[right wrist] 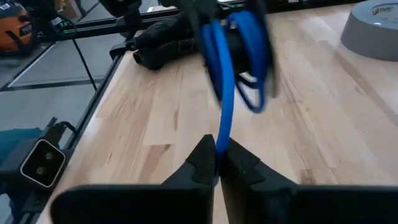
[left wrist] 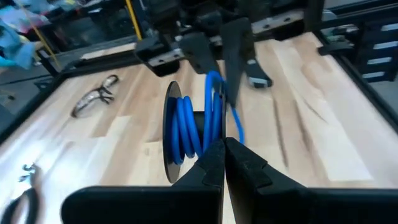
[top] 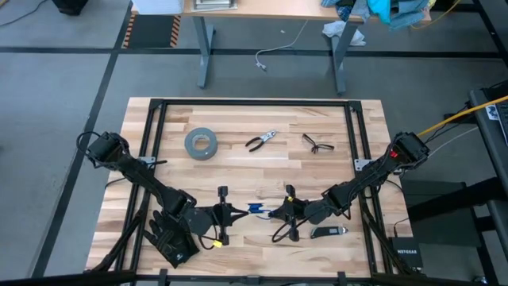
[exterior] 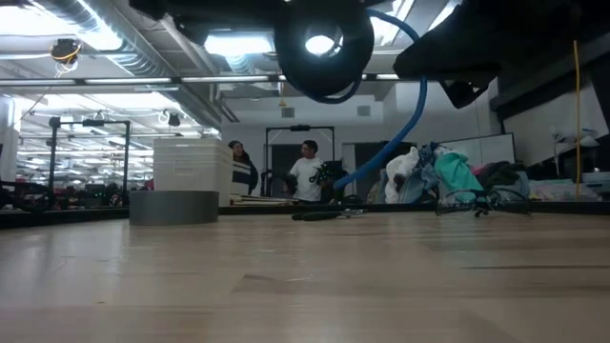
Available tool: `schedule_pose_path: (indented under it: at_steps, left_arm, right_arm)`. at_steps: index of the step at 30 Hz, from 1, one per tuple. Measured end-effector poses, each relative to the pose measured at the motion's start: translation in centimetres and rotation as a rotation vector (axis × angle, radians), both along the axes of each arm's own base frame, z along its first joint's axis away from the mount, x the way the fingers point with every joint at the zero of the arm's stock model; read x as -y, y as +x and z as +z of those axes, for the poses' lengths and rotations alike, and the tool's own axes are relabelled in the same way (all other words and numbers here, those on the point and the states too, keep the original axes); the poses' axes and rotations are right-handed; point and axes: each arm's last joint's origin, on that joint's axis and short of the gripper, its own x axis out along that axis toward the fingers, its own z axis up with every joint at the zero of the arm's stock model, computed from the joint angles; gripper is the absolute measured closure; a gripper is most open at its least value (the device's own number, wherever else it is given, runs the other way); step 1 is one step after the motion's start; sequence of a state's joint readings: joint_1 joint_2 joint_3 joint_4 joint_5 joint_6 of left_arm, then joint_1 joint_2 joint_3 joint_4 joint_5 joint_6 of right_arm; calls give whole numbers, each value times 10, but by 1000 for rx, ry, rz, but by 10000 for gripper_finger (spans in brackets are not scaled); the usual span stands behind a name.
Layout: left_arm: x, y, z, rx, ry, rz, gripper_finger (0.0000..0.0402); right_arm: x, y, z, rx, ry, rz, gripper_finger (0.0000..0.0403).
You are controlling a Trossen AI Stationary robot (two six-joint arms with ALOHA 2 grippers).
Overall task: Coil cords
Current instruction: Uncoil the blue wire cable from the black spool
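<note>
A blue cord is wound on a small black spool, held above the table between my two grippers (top: 259, 209). The low view shows it as a dark ring (exterior: 324, 43) clear of the tabletop. My left gripper (left wrist: 222, 152) is shut at the spool's near rim. A blue strand (right wrist: 222, 106) runs from the spool to my right gripper (right wrist: 217, 150), which is shut on it. My left gripper pinches the spool's rim (left wrist: 217, 127) between its two fingers, coming nearly level from the table's left. The spool stands on edge, lifted clear of the table. The fingertips themselves hide the exact place of contact. My right gripper pinches the free blue strand (right wrist: 221, 134) between its two fingertips, coming nearly level from the table's right. The strand rises from the fingers to the spool (right wrist: 239, 43) and hangs in a slack curve (exterior: 405, 119) clear of the table.
A grey tape roll (top: 201, 143), pliers (top: 260, 141) and safety glasses (top: 317, 144) lie toward the far side. Black gloves (top: 171, 234) lie at the near left and a small dark tool (top: 327, 232) at the near right. People stand in the room behind (exterior: 305, 171).
</note>
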State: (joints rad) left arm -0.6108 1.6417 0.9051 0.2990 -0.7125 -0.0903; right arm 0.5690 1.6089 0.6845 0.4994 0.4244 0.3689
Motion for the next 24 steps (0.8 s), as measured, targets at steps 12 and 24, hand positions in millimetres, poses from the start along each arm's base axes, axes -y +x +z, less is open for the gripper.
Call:
schedule_pose_path:
  at_steps: [12,24]
  left_arm:
    - [10,-7,-3,-32,-67,-63,401]
    - [15,-3,-13,-61,-62,-134,401]
  right_arm:
    - [-11,17,28,-95,-77,61,389]
    - [-8,40,74,-144,-247,75,392]
